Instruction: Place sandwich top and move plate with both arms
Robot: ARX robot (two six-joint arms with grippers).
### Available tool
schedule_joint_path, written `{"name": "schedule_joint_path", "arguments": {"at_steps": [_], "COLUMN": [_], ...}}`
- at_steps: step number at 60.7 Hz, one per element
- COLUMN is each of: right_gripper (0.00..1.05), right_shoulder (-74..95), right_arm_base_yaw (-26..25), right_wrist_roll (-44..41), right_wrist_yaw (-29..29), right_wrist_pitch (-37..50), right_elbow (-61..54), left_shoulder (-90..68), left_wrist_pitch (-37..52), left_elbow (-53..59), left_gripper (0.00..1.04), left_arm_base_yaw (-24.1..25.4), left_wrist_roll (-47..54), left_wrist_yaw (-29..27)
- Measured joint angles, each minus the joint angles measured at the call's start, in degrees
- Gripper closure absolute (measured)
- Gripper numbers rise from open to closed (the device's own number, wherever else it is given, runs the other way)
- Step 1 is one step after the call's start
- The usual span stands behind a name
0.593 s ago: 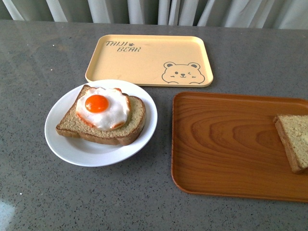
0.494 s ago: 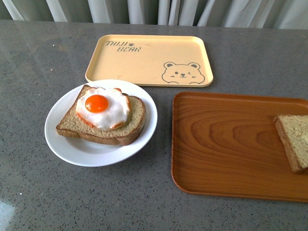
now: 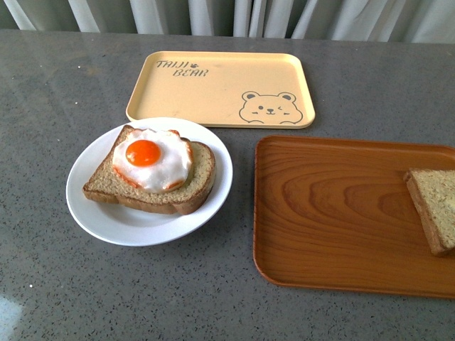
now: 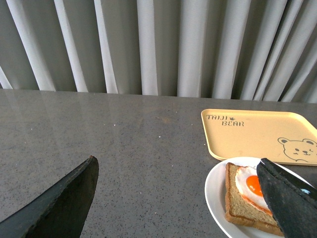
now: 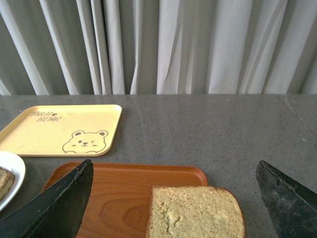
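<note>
The white plate (image 3: 106,220) sits left of centre on the grey table and carries a bread slice with a fried egg (image 3: 152,160). The sandwich top (image 3: 435,206), a plain tan slice, lies at the right end of the brown wooden tray (image 3: 334,206). Neither arm shows in the front view. In the left wrist view my left gripper (image 4: 181,191) stands open over bare table beside the plate (image 4: 214,191). My right gripper (image 5: 173,196), seen in its own wrist view, is open with the sandwich top (image 5: 195,212) lying between and below its fingers.
A pale yellow bear tray (image 3: 220,89) lies at the back, behind the plate. Grey curtains hang along the table's far edge. The wooden tray's near right corner runs out of the front view.
</note>
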State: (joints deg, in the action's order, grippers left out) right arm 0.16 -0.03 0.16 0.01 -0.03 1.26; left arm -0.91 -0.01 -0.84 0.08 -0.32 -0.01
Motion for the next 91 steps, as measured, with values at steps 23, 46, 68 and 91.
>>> {"name": "schedule_joint_path", "arguments": {"at_steps": [23, 46, 68, 91], "right_gripper": [0.09, 0.09, 0.09, 0.09], "right_shoulder": [3.1, 57.18, 89.57, 102.57], "right_arm_base_yaw": [-2.47, -32.04, -42.64, -42.84], "right_wrist_roll": [-0.48, -4.7, -8.72, -10.86], "right_wrist_yaw": [-8.44, -37.57, -39.65, -39.76], "right_wrist_pitch": [-6.12, 2.58, 2.78, 4.59], "right_elbow": [2.29, 17.97, 31.74, 34.38], "left_shoulder": [0.0, 0.0, 0.0, 0.0], "left_wrist_pitch": [0.0, 0.0, 0.0, 0.0], "left_elbow": [0.0, 0.0, 0.0, 0.0], "left_gripper": [0.09, 0.09, 0.09, 0.09], "left_arm_base_yaw": [0.0, -0.02, -0.02, -0.02], "left_wrist_roll": [0.02, 0.04, 0.04, 0.04], "left_wrist_yaw": [-0.04, 0.0, 0.0, 0.0]}}
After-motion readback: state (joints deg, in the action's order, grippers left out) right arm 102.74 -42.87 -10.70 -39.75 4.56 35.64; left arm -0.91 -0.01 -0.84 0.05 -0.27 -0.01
